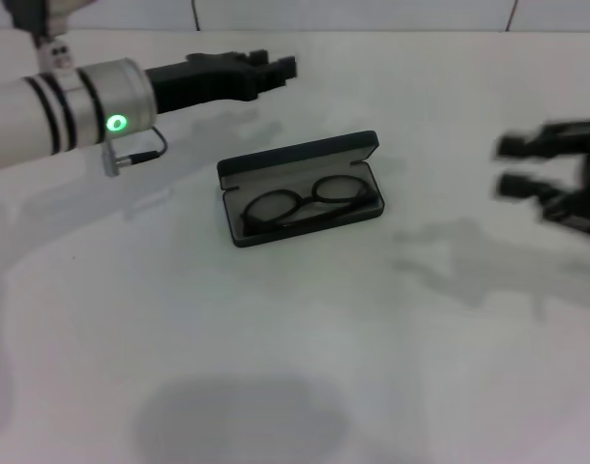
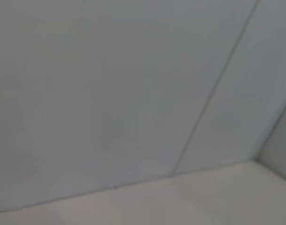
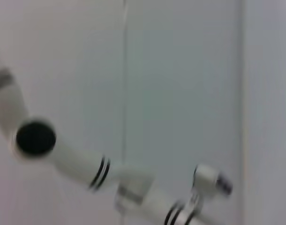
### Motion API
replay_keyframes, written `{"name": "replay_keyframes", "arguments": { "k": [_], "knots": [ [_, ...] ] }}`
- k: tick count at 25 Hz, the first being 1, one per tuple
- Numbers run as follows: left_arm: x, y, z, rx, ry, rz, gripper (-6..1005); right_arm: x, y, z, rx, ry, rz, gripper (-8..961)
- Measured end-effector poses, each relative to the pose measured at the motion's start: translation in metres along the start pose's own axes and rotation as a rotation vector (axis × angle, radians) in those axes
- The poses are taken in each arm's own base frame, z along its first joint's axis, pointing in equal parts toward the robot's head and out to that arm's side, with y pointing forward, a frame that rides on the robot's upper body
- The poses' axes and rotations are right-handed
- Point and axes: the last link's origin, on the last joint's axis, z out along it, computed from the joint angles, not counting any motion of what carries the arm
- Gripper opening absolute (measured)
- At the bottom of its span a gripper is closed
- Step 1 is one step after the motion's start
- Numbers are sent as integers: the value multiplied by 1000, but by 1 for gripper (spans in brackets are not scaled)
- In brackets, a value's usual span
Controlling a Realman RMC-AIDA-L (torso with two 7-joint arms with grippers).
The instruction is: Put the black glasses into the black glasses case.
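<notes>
In the head view the black glasses case (image 1: 297, 159) lies open in the middle of the white table, its lid raised at the far side. Inside it, on the grey lining, the black glasses (image 1: 305, 201) lie with the lenses facing up. My left gripper (image 1: 276, 68) hangs above the table, behind and to the left of the case and apart from it. Well to the right of the case, my right gripper (image 1: 509, 166) is open, holds nothing and looks blurred. Neither wrist view shows the case or the glasses.
The white table (image 1: 305, 348) stretches around the case. A pale wall with seams fills the left wrist view. The right wrist view shows my left arm (image 3: 82, 166), white with black bands, against that wall.
</notes>
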Motion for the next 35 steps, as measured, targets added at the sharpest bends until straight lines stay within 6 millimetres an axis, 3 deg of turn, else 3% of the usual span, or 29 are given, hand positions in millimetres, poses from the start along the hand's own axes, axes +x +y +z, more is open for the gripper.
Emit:
{"name": "replay_keyframes", "arguments": {
  "k": [4, 8, 13, 23, 35],
  "knots": [
    [-5, 8, 10, -18, -67, 49, 494, -7, 6, -34, 149, -124, -25, 365],
    [-9, 14, 15, -45, -117, 78, 494, -5, 8, -43, 224, -159, -28, 384],
    [-15, 16, 17, -44, -133, 74, 494, 0, 5, -36, 225, -139, -13, 476],
    [-33, 11, 9, -7, -151, 54, 493, -2, 5, -23, 168, -142, -17, 469],
    [-68, 24, -1, -80, -147, 160, 491, -2, -1, -11, 149, -128, -16, 471]
  ]
}}
